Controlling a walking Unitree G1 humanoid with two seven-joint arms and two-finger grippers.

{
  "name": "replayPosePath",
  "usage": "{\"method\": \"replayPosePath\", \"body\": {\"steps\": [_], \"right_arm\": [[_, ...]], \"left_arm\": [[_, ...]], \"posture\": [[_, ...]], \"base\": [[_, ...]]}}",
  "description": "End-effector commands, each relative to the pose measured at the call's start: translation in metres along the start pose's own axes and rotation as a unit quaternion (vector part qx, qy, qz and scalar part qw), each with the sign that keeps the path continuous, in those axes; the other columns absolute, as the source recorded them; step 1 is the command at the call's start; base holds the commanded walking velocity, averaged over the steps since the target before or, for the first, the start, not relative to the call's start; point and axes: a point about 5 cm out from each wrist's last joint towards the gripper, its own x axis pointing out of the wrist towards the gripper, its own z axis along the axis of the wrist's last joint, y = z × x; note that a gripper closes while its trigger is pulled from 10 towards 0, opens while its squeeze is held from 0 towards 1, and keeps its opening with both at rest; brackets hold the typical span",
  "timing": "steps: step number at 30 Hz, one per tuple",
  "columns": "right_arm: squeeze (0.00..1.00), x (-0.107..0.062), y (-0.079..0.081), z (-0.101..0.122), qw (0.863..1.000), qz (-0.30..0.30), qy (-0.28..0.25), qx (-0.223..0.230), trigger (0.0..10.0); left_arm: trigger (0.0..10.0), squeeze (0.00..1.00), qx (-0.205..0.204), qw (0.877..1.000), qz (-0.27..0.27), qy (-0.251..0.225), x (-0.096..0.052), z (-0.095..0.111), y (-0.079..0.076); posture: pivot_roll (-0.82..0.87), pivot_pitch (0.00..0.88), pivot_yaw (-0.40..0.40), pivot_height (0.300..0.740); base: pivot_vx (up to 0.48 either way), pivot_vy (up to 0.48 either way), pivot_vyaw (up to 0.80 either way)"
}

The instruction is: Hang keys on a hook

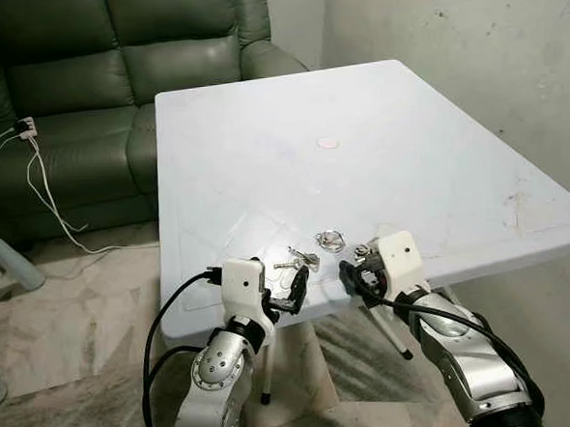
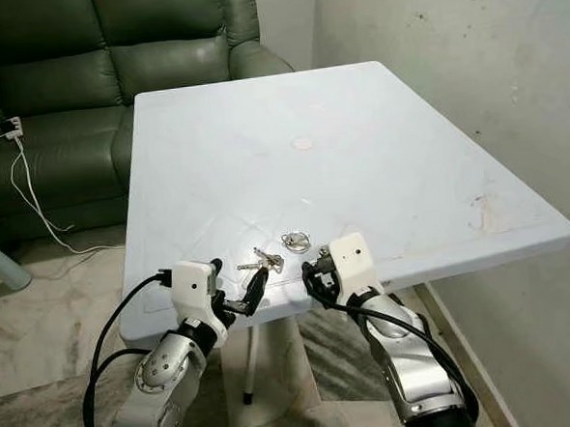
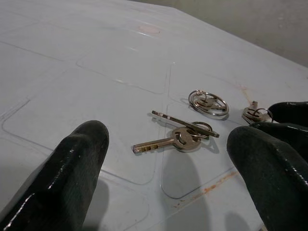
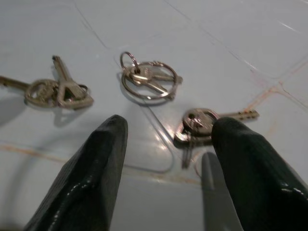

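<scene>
Three sets of silver keys lie near the front edge of the white table (image 1: 356,112). A pair of keys on a ring (image 3: 182,137) rests just beyond my left gripper (image 3: 168,192), which is open and low at the table's edge. In the middle lies a larger key ring (image 4: 147,79). The third key set (image 4: 197,122) sits between the open fingertips of my right gripper (image 4: 168,139), closer to one finger (image 4: 245,159). In the left eye view the left gripper (image 1: 288,296) and right gripper (image 1: 354,272) flank the keys (image 1: 301,262).
A dark green sofa (image 1: 112,79) stands behind the table on the left, with a white charger and cable (image 1: 41,180) trailing to the floor. A stained wall (image 1: 488,56) runs close along the table's right side. A small pinkish spot (image 1: 329,143) marks the tabletop.
</scene>
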Motion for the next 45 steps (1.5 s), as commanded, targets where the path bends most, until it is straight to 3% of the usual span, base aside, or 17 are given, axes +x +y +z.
{"method": "replayPosePath", "body": {"steps": [1,4,7,8,12,13,15,26,27,29,31,35,36,37,39,42,45], "right_arm": [[0.0,0.003,-0.002,0.001,1.0,-0.011,0.003,0.001,10.0],[0.0,0.005,-0.001,0.003,1.0,-0.014,-0.001,0.006,9.9],[0.0,0.007,-0.001,0.004,1.0,-0.02,-0.002,0.009,8.0],[0.0,0.007,-0.001,0.005,1.0,-0.024,-0.009,0.011,1.6],[0.0,0.008,-0.003,0.005,0.999,-0.033,-0.005,0.007,3.6],[0.0,0.007,-0.004,0.004,0.999,-0.033,-0.004,0.006,8.8],[0.0,0.007,-0.005,0.003,0.999,-0.034,-0.002,0.005,9.8],[0.0,0.0,-0.021,-0.003,0.999,-0.042,-0.003,-0.01,9.9],[0.0,-0.001,-0.021,-0.002,0.999,-0.043,-0.007,-0.009,5.4],[0.0,-0.001,-0.022,-0.002,0.999,-0.043,-0.01,-0.008,4.2],[0.0,-0.001,-0.022,-0.001,0.999,-0.045,-0.013,-0.007,0.0],[0.0,-0.001,-0.022,0.0,0.999,-0.043,-0.013,-0.008,0.0],[0.0,0.0,-0.021,-0.001,0.999,-0.041,-0.013,-0.006,2.7],[0.0,0.0,-0.021,-0.001,0.999,-0.041,-0.013,-0.006,2.7],[0.0,0.0,-0.018,-0.001,0.999,-0.034,-0.012,-0.008,6.8],[0.0,0.0,-0.018,-0.002,1.0,-0.027,-0.008,-0.005,9.3],[0.0,-0.001,-0.016,-0.002,1.0,-0.017,-0.009,-0.005,10.0]], "left_arm": [[10.0,0.0,-0.01,1.0,-0.004,-0.014,0.003,0.007,-0.01],[10.0,0.0,-0.011,1.0,-0.005,-0.014,0.004,0.007,-0.01],[10.0,0.0,-0.009,1.0,-0.008,-0.014,0.004,0.008,-0.011],[10.0,0.0,-0.009,1.0,-0.009,-0.014,0.004,0.008,-0.012],[10.0,0.0,-0.009,1.0,-0.01,-0.014,0.005,0.008,-0.011],[10.0,0.0,-0.008,1.0,-0.009,-0.014,0.005,0.008,-0.011],[10.0,0.0,-0.008,1.0,-0.009,-0.014,0.005,0.008,-0.011],[10.0,0.0,-0.009,1.0,-0.01,-0.013,0.006,0.008,-0.012],[10.0,0.0,-0.009,1.0,-0.011,-0.013,0.006,0.008,-0.012],[10.0,0.0,-0.008,1.0,-0.011,-0.013,0.006,0.008,-0.012],[10.0,0.0,-0.008,1.0,-0.011,-0.014,0.007,0.008,-0.012],[10.0,0.0,-0.007,1.0,-0.011,-0.014,0.007,0.009,-0.012],[10.0,0.0,-0.007,1.0,-0.011,-0.014,0.007,0.009,-0.012],[10.0,0.0,-0.007,1.0,-0.011,-0.014,0.007,0.009,-0.012],[10.0,0.0,-0.006,1.0,-0.011,-0.015,0.007,0.009,-0.012],[10.0,0.0,-0.006,1.0,-0.011,-0.015,0.006,0.009,-0.012],[10.0,0.0,-0.007,1.0,-0.01,-0.015,0.007,0.009,-0.012]], "posture": [[-0.05,0.041,-0.055,0.74],[-0.05,0.04,-0.054,0.74],[-0.06,0.04,-0.052,0.74],[-0.05,0.039,-0.052,0.74],[-0.06,0.039,-0.05,0.74],[-0.06,0.039,-0.05,0.74],[-0.06,0.038,-0.049,0.74],[-0.06,0.034,-0.046,0.74],[-0.06,0.032,-0.045,0.74],[-0.06,0.031,-0.045,0.74],[-0.06,0.03,-0.044,0.74],[-0.06,0.028,-0.043,0.74],[-0.06,0.028,-0.044,0.74],[-0.06,0.028,-0.044,0.74],[-0.06,0.029,-0.045,0.74],[-0.06,0.029,-0.046,0.74],[-0.06,0.03,-0.047,0.74]], "base": [[0.0,0.0,0.0],[0.0,0.0,0.0],[0.0,0.0,0.0],[0.0,0.0,0.0],[0.0,0.0,0.0],[0.0,0.0,0.0],[0.0,0.0,0.0],[0.0,0.0,0.0],[0.0,0.0,0.0],[0.0,0.0,0.0],[0.0,0.0,0.0],[0.0,0.0,0.0],[0.0,0.0,0.0],[0.0,0.0,0.0],[0.0,0.0,0.0],[0.0,0.0,0.0],[0.0,0.0,0.0]]}}
